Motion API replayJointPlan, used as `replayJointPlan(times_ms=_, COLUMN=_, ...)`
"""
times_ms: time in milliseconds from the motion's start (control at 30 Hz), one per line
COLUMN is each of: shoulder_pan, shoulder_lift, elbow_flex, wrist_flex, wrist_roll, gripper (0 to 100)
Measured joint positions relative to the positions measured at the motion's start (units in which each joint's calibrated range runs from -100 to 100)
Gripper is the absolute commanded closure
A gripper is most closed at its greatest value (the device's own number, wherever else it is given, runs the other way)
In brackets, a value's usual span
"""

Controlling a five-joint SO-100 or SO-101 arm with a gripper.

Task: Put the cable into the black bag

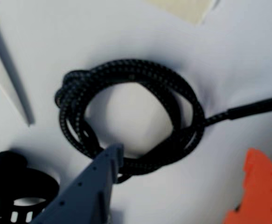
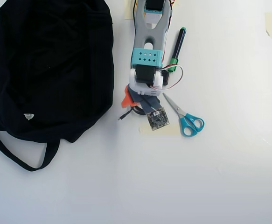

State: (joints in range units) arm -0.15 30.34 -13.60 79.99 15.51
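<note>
The cable [image 1: 136,116] lies on the white table as a dark braided ring-shaped coil, its loose end [image 1: 252,108] running off to the right in the wrist view. My gripper [image 1: 184,153] is open over it. The grey finger [image 1: 108,163] reaches to the coil's lower inner edge, and the orange finger [image 1: 257,186] stands outside the coil to the right. In the overhead view the gripper [image 2: 132,106] covers most of the coil, and only a short cable end [image 2: 123,116] pokes out. The black bag [image 2: 47,70] lies just left of the gripper, its strap [image 2: 19,161] trailing at the lower left.
Blue-handled scissors [image 2: 184,119] and a green-and-black pen [image 2: 177,46] lie right of the arm [image 2: 147,51]. A yellowish tape patch [image 2: 161,129] sits below the gripper. In the wrist view a black plastic ring [image 1: 21,193] sits at the lower left.
</note>
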Motion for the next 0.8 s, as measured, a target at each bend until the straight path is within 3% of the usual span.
replayJointPlan(times_ms=800, shoulder_pan=-0.37, shoulder_lift=6.06, elbow_flex=-0.94, wrist_flex=-4.21, wrist_roll=-1.17, gripper=67)
